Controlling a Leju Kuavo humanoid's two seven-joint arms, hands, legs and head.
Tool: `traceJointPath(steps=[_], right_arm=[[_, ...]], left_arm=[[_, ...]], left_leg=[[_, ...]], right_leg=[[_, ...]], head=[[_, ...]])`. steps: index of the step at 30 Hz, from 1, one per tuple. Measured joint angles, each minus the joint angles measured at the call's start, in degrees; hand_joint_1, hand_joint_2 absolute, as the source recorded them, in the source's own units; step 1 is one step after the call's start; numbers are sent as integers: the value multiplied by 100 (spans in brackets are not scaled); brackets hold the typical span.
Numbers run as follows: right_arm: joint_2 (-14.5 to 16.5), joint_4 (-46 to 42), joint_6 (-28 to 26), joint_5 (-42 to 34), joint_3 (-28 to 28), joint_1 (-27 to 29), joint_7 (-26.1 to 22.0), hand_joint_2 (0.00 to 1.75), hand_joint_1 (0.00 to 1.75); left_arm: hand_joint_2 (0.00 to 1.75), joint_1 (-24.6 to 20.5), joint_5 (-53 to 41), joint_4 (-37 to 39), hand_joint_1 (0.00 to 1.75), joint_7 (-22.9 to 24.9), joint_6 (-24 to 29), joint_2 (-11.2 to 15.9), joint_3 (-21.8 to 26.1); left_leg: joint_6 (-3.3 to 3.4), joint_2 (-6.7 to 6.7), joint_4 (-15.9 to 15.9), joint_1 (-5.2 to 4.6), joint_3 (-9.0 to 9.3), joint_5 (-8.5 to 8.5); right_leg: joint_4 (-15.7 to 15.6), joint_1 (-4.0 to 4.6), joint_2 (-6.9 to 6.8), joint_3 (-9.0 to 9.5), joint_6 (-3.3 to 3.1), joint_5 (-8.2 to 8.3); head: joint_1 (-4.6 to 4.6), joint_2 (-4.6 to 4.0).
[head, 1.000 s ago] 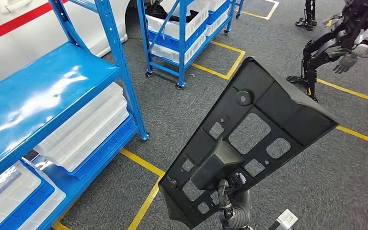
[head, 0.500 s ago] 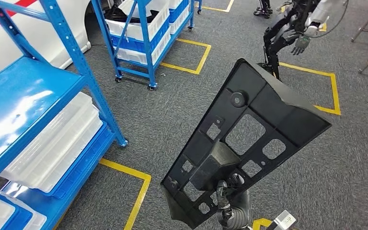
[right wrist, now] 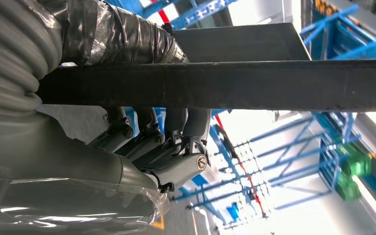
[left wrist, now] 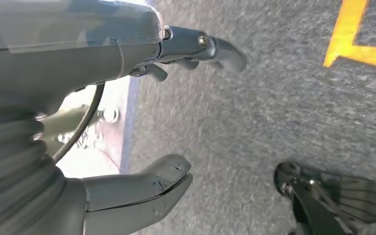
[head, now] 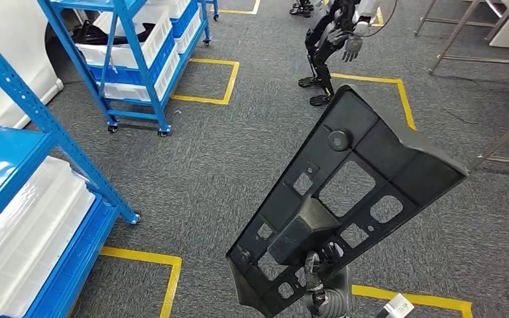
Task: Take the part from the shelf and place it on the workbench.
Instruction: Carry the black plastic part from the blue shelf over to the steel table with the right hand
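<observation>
- Our right hand point(head: 321, 278) holds the part point(head: 351, 192) by its lower, narrow end; in the head view its fingers come up through the cut-outs near that end.
- In the right wrist view those fingers point(right wrist: 176, 147) are curled over the part's dark edge point(right wrist: 274, 90), so we judge the grip firm rather than a light pinch.
- The part is off the shelf point(head: 20, 199) and in the air in front of us, over the grey floor point(head: 225, 152).
- Its long axis runs from the held end, close to our body, up and away toward the right, where the wide end stands highest, and the plate is tilted, not flat.
- Most of its length and weight lies beyond the hand, so we expect it to lever against the fingers on any quick swing.
- Our left hand point(left wrist: 142, 112) hangs low over the floor, thumb and fingers apart, holding nothing; it is well away from the part, so the placing falls to the right arm.
- The shelf lies to our left; metal legs point(head: 451, 40) that may belong to the counter show far ahead on the right, though we cannot tell for sure.
- Another robot point(head: 335, 40) stands ahead, to the left of those legs.
- To set the part down we judge that it must first be tipped flat, wide end leading.
</observation>
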Motion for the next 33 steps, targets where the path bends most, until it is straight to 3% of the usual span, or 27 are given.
traceJointPath(steps=[2,3,5,7,8,9,10,11,13,15,17,18,20,22,23,24,25,26,27,29,31,33], right_arm=[[7,-6,22,-5,-34,37,-1,175,175],[11,-11,32,-7,-52,62,-1,175,175],[28,-35,50,-8,-87,89,2,175,175],[57,-57,71,-4,-117,94,11,175,175],[74,-66,85,3,-135,100,19,175,175],[86,-74,98,10,-153,110,28,175,175],[99,-86,109,16,-169,121,42,175,175],[112,-98,115,20,-185,131,55,175,175],[137,-122,126,27,-209,136,75,175,175],[170,-149,145,52,-237,138,81,175,175],[200,-176,162,98,-267,147,87,175,175],[214,-191,166,120,-281,156,90,175,175],[244,-226,178,157,-296,161,97,175,175],[266,-246,192,198,-302,153,104,175,175],[273,-249,198,215,-304,149,110,175,175],[277,-249,200,225,-307,149,116,175,175],[279,-249,201,229,-310,149,122,175,175],[279,-248,202,230,-312,148,132,175,175],[280,-248,202,231,-313,148,142,175,175],[281,-248,202,244,-313,142,168,175,175],[283,-248,200,280,-314,134,186,175,175],[284,-249,193,325,-314,132,189,175,175]], left_arm=[[175,-19,-25,0,0,-15,2,-21,-1],[175,-27,-38,0,0,-21,3,-35,-1],[175,-21,-59,0,0,-32,4,-58,-2],[175,0,-71,0,0,-37,6,-62,-3],[175,10,-79,0,0,-37,7,-62,-3],[175,14,-91,0,0,-38,7,-63,-3],[175,14,-103,0,0,-38,7,-68,-3],[175,10,-114,0,0,-39,7,-75,-3],[175,5,-126,0,0,-40,7,-92,-4],[175,-1,-140,0,0,-44,7,-99,-6],[175,-24,-162,0,0,-49,7,-105,-8],[175,-39,-173,0,0,-52,7,-111,-8],[175,-45,-187,0,0,-64,6,-120,-9],[175,-32,-200,0,0,-77,3,-125,-9],[175,-26,-205,0,0,-80,1,-127,-9],[175,-19,-209,0,0,-81,-1,-129,-9],[175,-14,-211,0,0,-81,-2,-129,-9],[175,-10,-213,0,0,-81,-2,-128,-9],[175,-8,-215,0,0,-81,-2,-128,-9],[175,-7,-222,0,0,-86,-7,-125,-9],[175,-13,-228,0,0,-91,-15,-124,-10],[175,-30,-228,0,0,-95,-21,-126,-10]], left_leg=[[39,75,-59,-12,25,19],[72,144,-99,-7,48,45],[145,289,-184,10,91,102],[180,445,-202,-11,96,110],[182,530,-201,-18,94,104],[176,613,-199,-21,95,95],[165,693,-198,-22,103,83],[148,765,-197,-21,117,70],[96,895,-189,-31,159,27],[31,1002,-184,-51,198,-18],[-33,1102,-198,-49,253,-42],[-68,1075,-183,-36,275,-69],[-113,816,81,-9,191,-271],[-123,523,788,4,-140,-646],[-122,477,1174,6,-336,-792],[-117,460,1432,6,-484,-835],[-108,452,1483,5,-543,-759],[-93,430,1298,5,-496,-568],[-75,367,949,6,-372,-320],[-43,66,226,14,-108,23],[-21,-112,-53,4,-17,74],[31,11,-105,-2,9,98]], right_leg=[[-21,-19,114,-25,86,30],[2,-18,80,-43,118,18],[299,4,-198,-188,162,-174],[962,-7,-512,-499,195,-540],[1282,-27,-576,-652,215,-674],[1448,-51,-610,-725,234,-706],[1411,-74,-639,-693,249,-636],[1150,-93,-686,-540,258,-477],[356,-89,-911,-95,248,-179],[-64,-44,-1045,128,195,-100],[-87,-11,-947,125,127,-110],[-106,-18,-887,137,91,-102],[-149,-49,-767,169,13,-76],[-159,-53,-641,181,-35,-69],[-157,-43,-566,182,-44,-70],[-154,-33,-484,187,-49,-72],[-150,-25,-398,195,-50,-73],[-146,-23,-308,206,-48,-75],[-139,-25,-224,217,-42,-80],[-107,-31,-68,202,-8,-91],[-86,-53,69,151,62,-83],[-93,-74,172,115,142,-61]], head=[[-1,0],[1,0],[4,0],[6,0],[5,0],[5,0],[6,0],[5,-1],[5,0],[4,1],[4,0],[4,-1],[3,0],[2,0],[1,0],[2,0],[1,0],[1,0],[1,0],[2,-1],[2,-2],[2,-2]])
